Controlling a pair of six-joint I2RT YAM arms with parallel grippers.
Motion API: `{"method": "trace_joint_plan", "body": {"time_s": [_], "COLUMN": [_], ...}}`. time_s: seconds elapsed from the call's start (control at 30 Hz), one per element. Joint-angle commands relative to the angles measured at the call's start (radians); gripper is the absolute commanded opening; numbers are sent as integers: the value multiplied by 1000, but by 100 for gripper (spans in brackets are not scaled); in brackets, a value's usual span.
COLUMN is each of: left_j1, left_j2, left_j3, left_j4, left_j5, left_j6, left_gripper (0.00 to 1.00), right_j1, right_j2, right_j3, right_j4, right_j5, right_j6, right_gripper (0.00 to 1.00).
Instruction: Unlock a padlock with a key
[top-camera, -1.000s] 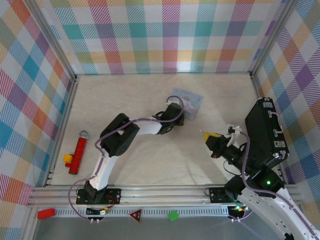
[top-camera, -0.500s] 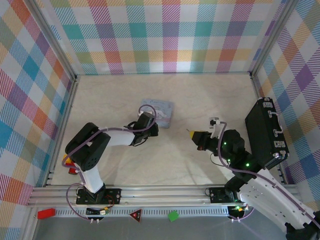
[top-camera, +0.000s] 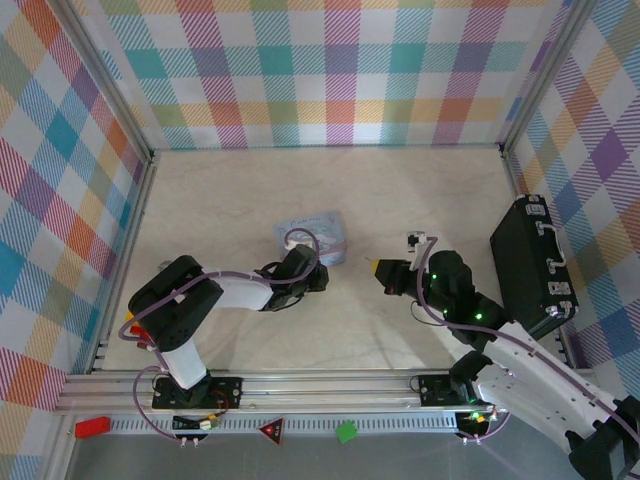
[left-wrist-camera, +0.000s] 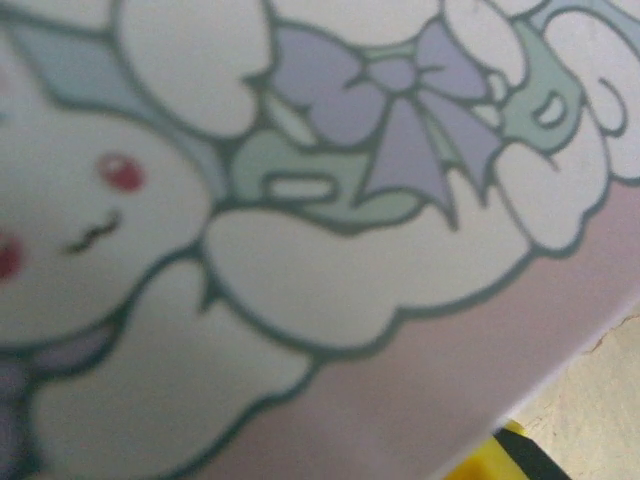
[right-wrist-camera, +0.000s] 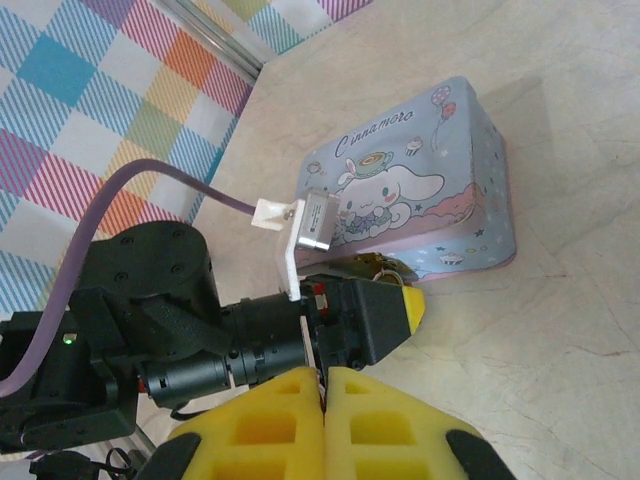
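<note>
1. Left claw (top-camera: 318, 273): lies low against the near edge of the tin (top-camera: 312, 236). One yellow fingertip (right-wrist-camera: 403, 305) shows side-on, so how far the jaws stand apart, and whether they hold anything, cannot be told.
2. Right claw (right-wrist-camera: 325, 395): the two yellow fingers are pressed together, fully closed. It faces the left claw across bare tabletop, apart from it.
3. Padlock (right-wrist-camera: 377, 264): a small looped metal piece at the tin's lower edge is probably the padlock. It sits just beyond the left claw's fingertip, touching or nearly so, and ahead of the right claw, past the left claw's body.
4. Handling (judged): the padlock is likely light, rigid and smooth. It is apt to swing on its thin shackle unless pinched across the flat faces of its body, with the keyhole left facing the right claw. The key, being thin and slippery, is best held by its head, blade pointing forward.
5. Unclear: the key cannot be picked out, and a sliver nipped between the right claw's fingers cannot be ruled in or out. The keyhole is unseen. The left wrist view lies close on the tin's printed lid, blurred.
</note>
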Motion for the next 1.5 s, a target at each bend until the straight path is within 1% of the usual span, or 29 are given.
{"method": "trace_joint_plan", "body": {"time_s": [0.0, 0.1, 0.2, 0.3, 0.37, 0.47, 0.63, 0.73, 0.9, 1.1, 1.17, 1.37, 1.47], "left_j1": [-4, -4, 1, 15, 27, 49, 59, 59, 59, 59, 59, 59, 62], "left_j2": [-29, -43, -49, -50, -47, -49, -34, -17, 2, -35, -59, -151, -182], "left_j3": [-50, -80, -114, -147, -160, -161, -147, -139, -121, -119, -119, -100, -77], "left_j4": [62, 113, 172, 233, 249, 214, 216, 234, 246, 215, 183, 76, 28], "left_j5": [-16, -24, -27, -22, -22, -43, -15, -6, 11, 21, 22, 55, 87], "left_j6": [-7, 20, 42, 52, 58, 78, 124, 124, 120, 132, 140, 152, 156], "left_gripper": [28, 35, 45, 51, 52, 53, 53, 49, 37, 22, 18, 11, 11], "right_j1": [-4, -4, -4, -4, -5, -5, -5, -5, -4, -5, -4, -5, -9], "right_j2": [15, 31, 48, 64, 72, 80, 96, 112, 138, 150, 171, 269, 330], "right_j3": [-6, -7, -5, -2, 0, 0, -4, -4, -22, -52, -59, -92, -106], "right_j4": [50, 61, 63, 64, 63, 72, 86, 97, 118, 141, 151, 253, 321], "right_j5": [9, 9, 12, 9, 6, 0, -1, -11, -32, -40, -52, -124, -158], "right_j6": [21, 31, 33, 35, 37, 41, 45, 47, 69, 89, 101, 169, 205], "right_gripper": [0, 0, 0, 0, 0, 0, 0, 0, 0, 0, 0, 0, 0]}}
